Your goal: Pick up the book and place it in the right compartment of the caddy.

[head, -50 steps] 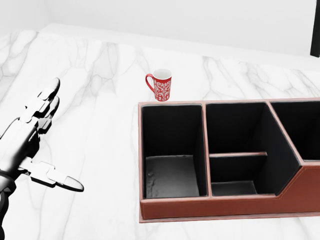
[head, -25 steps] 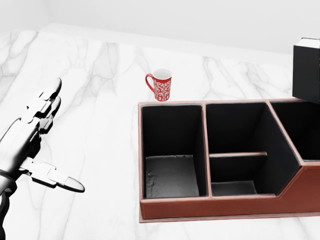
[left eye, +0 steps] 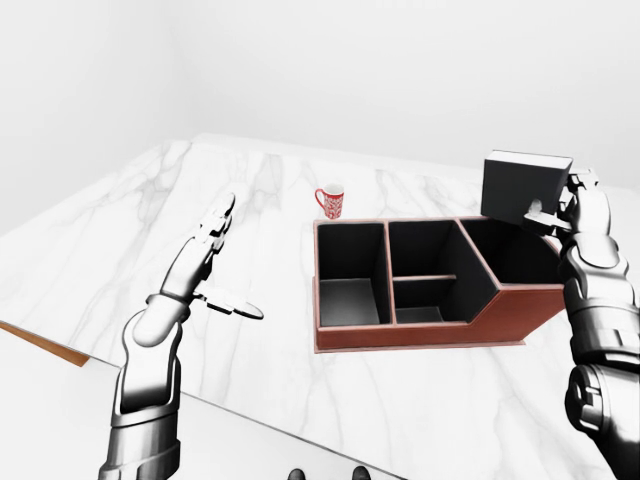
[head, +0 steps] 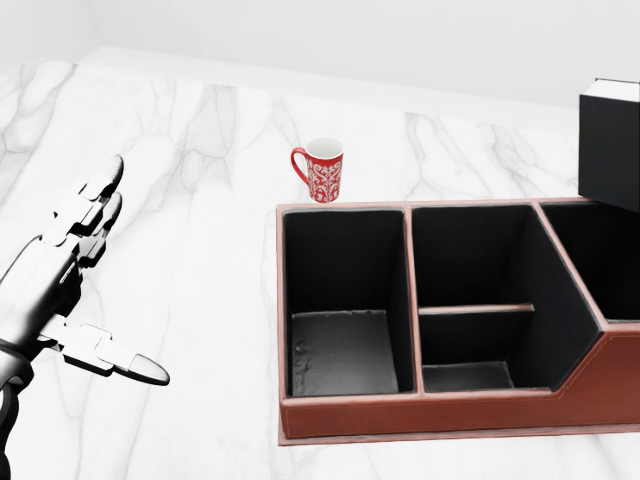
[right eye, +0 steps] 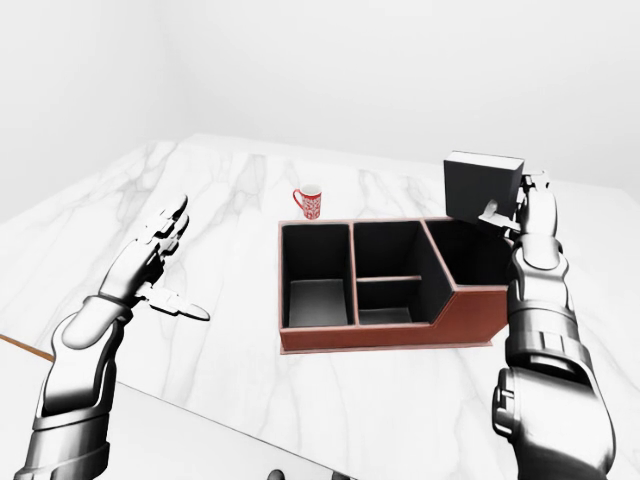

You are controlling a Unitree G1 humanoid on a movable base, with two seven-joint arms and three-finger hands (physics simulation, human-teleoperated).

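Observation:
A dark book (left eye: pixel 522 187) with a pale top edge hangs in the air above the right compartment of the red-brown caddy (left eye: pixel 420 338). My right hand (left eye: pixel 565 208) is shut on the book's right side. In the head view only the book's left part (head: pixel 610 145) shows at the right edge, over the caddy's right compartment (head: pixel 600 262). The caddy's left and middle compartments hold nothing. My left hand (left eye: pixel 215 265) stands open with spread fingers to the left of the caddy, above the marble table (left eye: pixel 120 230).
A red and white mug (head: pixel 321 170) stands on the table just beyond the caddy's upper left corner. The table's near edge (left eye: pixel 45 343) runs along the lower left of the left-eye view.
In the head view the book has come in from the right edge and moved further left and down over the caddy's right compartment. The left hand has stayed put.

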